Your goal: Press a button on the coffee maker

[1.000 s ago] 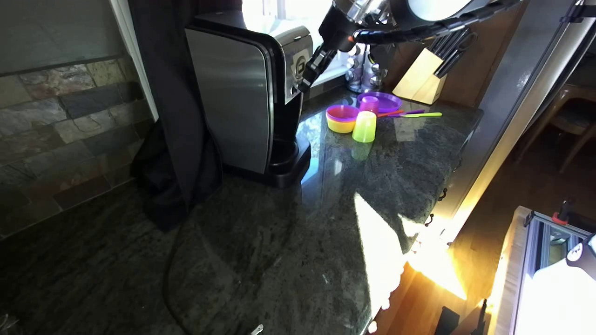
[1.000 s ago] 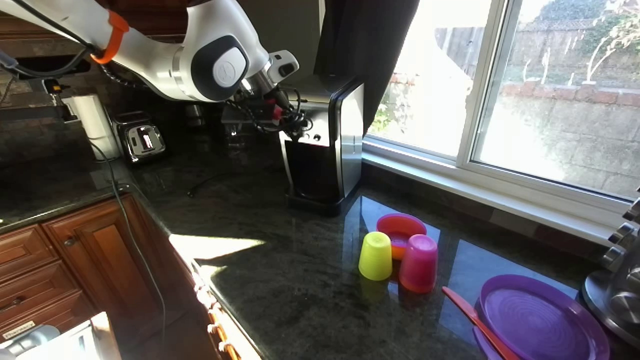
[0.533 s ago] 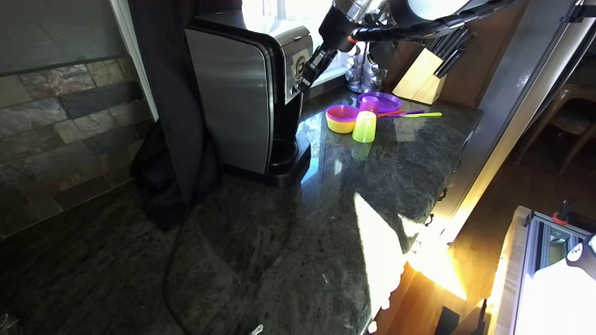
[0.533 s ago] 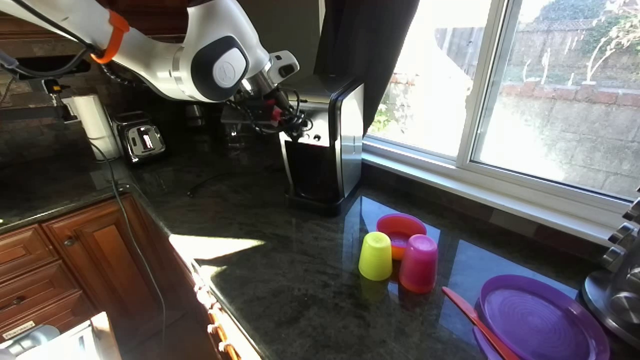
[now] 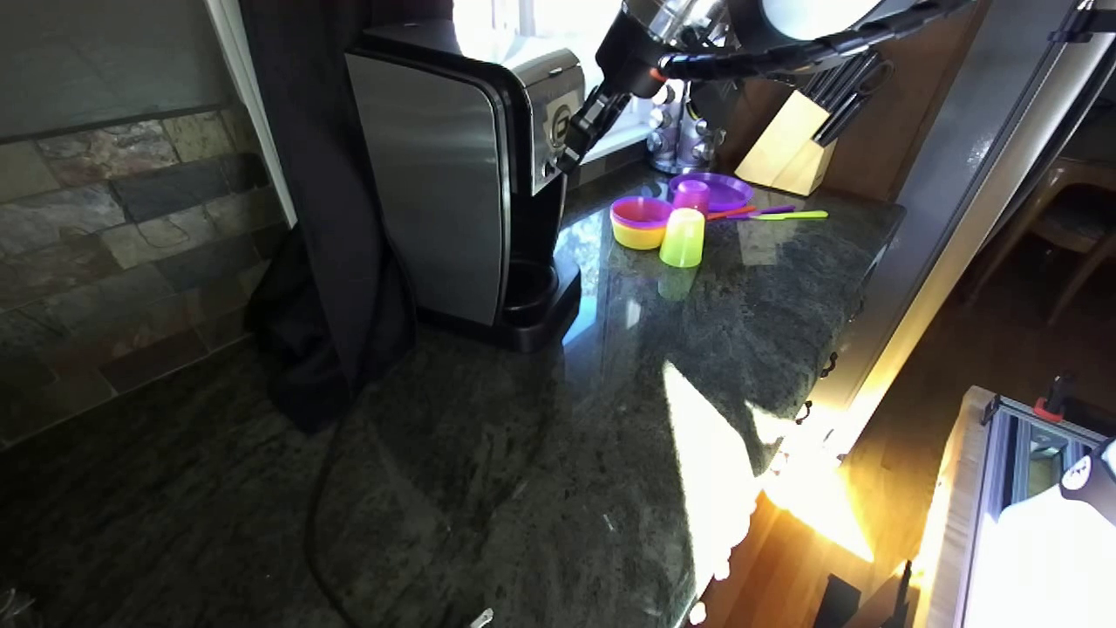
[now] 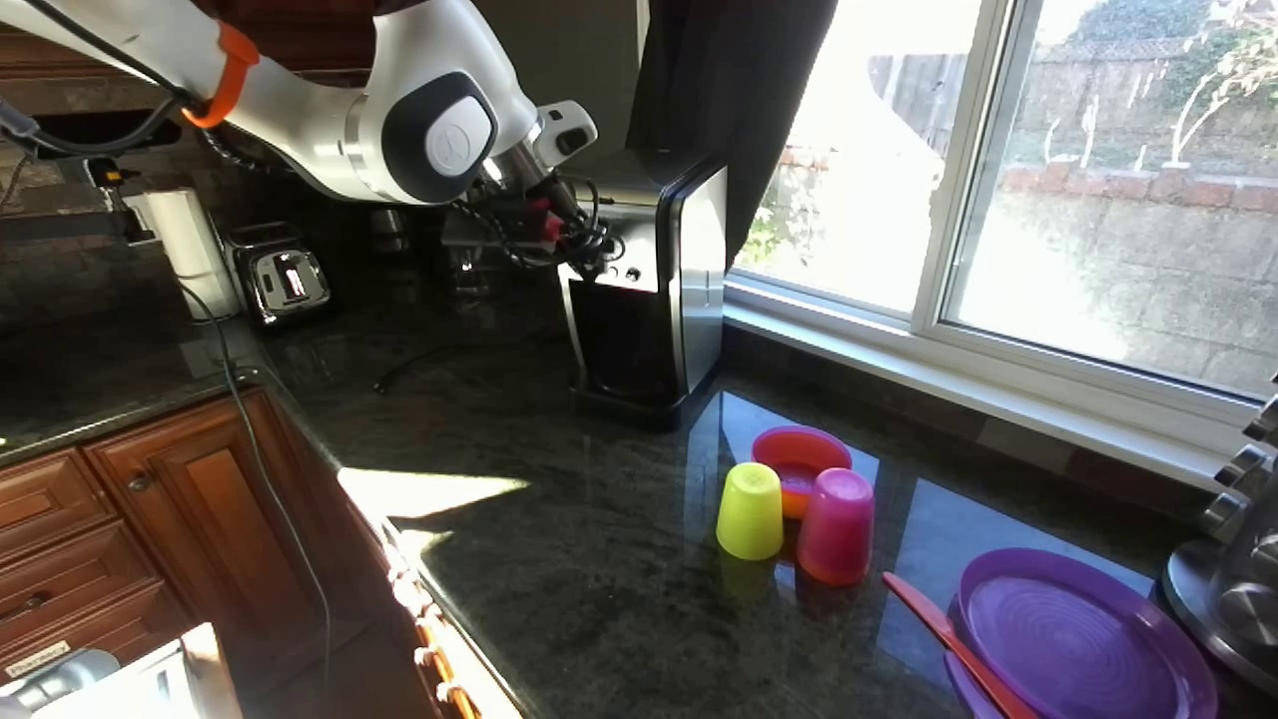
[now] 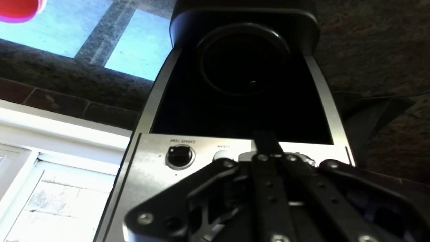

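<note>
The coffee maker [image 5: 436, 183] is a tall box with a brushed silver side and black base; it also shows in an exterior view [image 6: 702, 270]. Its silver front panel [image 7: 151, 174] fills the lower wrist view, upside down. A dark carafe temp knob [image 7: 180, 157] and a round clean button [image 7: 222, 155] show there. My gripper [image 5: 569, 162] is shut and empty, its fingertips [image 7: 267, 141] together in front of the panel's lower edge. They appear to touch the panel. They hide part of the controls beside the clean button. The gripper also shows in an exterior view [image 6: 591, 270].
A lime cup [image 6: 750, 511], a pink cup [image 6: 837, 526] and an orange bowl [image 6: 799, 461] stand beside the coffee maker. A purple plate [image 6: 1073, 639] lies farther off. A knife block [image 5: 786, 144] stands at the back. A black curtain [image 5: 323, 218] hangs behind the coffee maker.
My gripper and the coffee maker have shifted very slightly to the left together in an exterior view over the last half second. The gripper stays shut.
</note>
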